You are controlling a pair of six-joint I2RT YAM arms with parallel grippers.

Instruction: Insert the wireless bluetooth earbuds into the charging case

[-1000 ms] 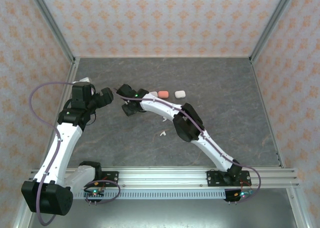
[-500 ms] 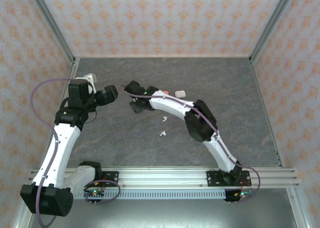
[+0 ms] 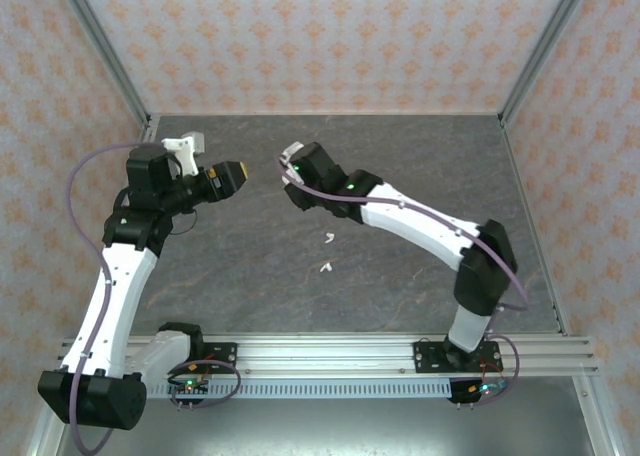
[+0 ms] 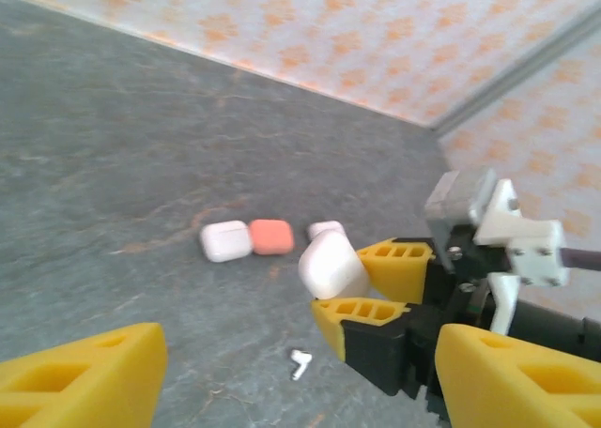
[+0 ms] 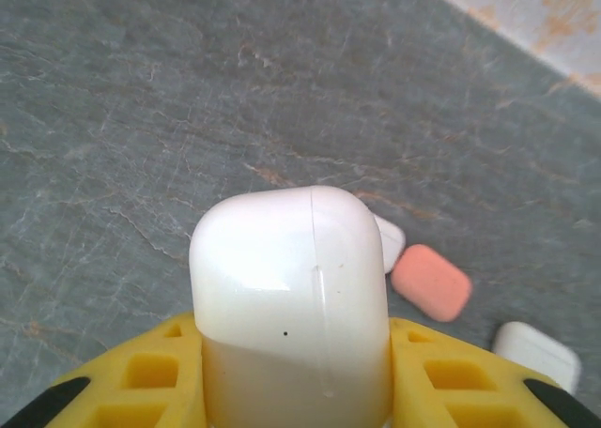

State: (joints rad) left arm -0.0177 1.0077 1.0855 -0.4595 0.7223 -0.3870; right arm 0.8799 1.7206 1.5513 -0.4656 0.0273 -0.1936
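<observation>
My right gripper (image 5: pixel 296 358) is shut on a white charging case (image 5: pixel 291 287), held off the table with its rounded lid end sticking out past the yellow fingers. In the left wrist view the same case (image 4: pixel 327 262) hangs in the right gripper (image 4: pixel 346 285), just ahead of my left gripper (image 4: pixel 300 386). The left gripper is open, with nothing between its wide-set yellow fingers. From above, the left gripper (image 3: pixel 240 174) and right gripper (image 3: pixel 290 174) face each other a short gap apart. Two white earbuds (image 3: pixel 327 239) (image 3: pixel 324 268) lie on the table; one earbud (image 4: pixel 300 362) lies below the held case.
Three more cases rest on the grey table behind: a white case (image 4: pixel 225 241), a salmon case (image 4: pixel 272 236) and another white case (image 4: pixel 326 228). Patterned walls (image 3: pixel 320 36) and metal corner posts enclose the table. The right arm (image 3: pixel 420 221) stretches across the middle.
The right arm has stretched out and carried the case up and toward the back. The left gripper has risen and swung right to face it. Both earbuds lie where they were.
</observation>
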